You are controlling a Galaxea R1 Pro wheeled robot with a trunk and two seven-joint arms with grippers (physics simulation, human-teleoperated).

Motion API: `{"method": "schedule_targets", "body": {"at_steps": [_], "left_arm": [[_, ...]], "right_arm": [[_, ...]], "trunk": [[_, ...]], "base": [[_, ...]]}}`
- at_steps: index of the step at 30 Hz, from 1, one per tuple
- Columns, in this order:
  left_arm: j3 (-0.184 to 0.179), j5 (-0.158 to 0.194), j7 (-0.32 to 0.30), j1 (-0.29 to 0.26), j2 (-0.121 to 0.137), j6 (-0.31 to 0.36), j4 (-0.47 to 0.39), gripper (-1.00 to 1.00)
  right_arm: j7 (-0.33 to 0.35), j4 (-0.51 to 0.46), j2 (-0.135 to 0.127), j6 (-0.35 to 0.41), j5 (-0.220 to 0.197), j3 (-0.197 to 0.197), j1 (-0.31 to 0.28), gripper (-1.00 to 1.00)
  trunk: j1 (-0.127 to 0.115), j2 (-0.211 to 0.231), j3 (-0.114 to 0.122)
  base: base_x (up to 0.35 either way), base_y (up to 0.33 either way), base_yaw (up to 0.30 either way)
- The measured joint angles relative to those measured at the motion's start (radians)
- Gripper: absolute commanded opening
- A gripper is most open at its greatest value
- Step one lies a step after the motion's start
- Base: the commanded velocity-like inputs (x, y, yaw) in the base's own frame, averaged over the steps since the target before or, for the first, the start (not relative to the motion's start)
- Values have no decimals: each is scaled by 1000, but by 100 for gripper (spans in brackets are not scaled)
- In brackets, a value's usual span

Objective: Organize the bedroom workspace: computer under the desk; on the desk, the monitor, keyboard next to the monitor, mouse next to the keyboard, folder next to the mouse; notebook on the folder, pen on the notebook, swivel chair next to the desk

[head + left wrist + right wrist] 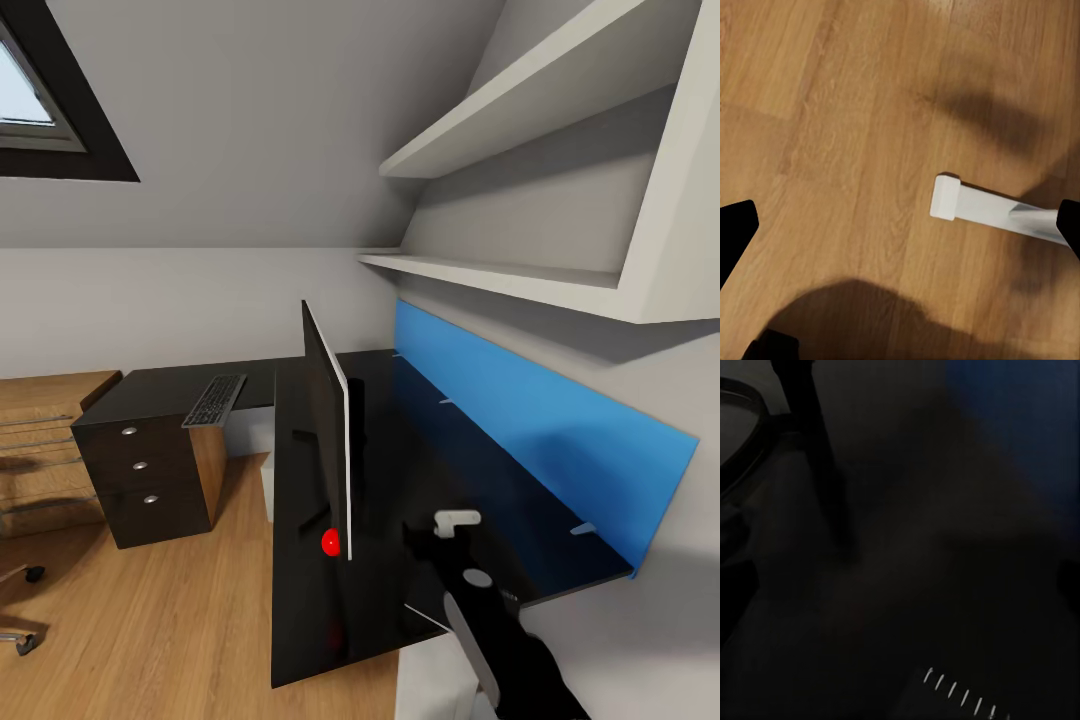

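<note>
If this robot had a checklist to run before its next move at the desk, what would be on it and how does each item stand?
1. Monitor on the desk: ok, it stands upright, seen edge-on.
2. Keyboard on the desk: ok, but on the far wing, apart from the monitor, so not ok for "next to".
3. Mouse, folder, notebook, pen placed: cannot tell.
4. Right gripper free: cannot tell; it hangs over the desktop behind the monitor, its view too dark.
5. Left gripper free: ok, open over bare floor near a white leg.
6. Chair by the desk: not ok, it stands apart.
</note>
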Motion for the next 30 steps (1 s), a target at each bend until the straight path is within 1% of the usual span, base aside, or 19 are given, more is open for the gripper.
{"method": "schedule_targets", "body": {"at_steps": [4, 11, 14, 30], "left_arm": [[0, -1, 0, 0, 0, 0, 1, 100], [0, -1, 0, 0, 0, 0, 1, 100], [0, -1, 0, 0, 0, 0, 1, 100], [0, -2, 0, 0, 0, 0, 1, 100]], "right_arm": [[1, -17, 0, 4, 0, 1, 13, 100], [1, -19, 0, 4, -2, 1, 15, 100], [1, -19, 0, 4, -3, 2, 15, 100], [-1, -14, 0, -2, -5, 1, 15, 100]], "trunk": [[0, 0, 0], [0, 0, 0], [0, 0, 0], [1, 0, 0]], "base": [[0, 0, 0], [-5, 0, 0], [-128, 0, 0], [-316, 0, 0]]}}
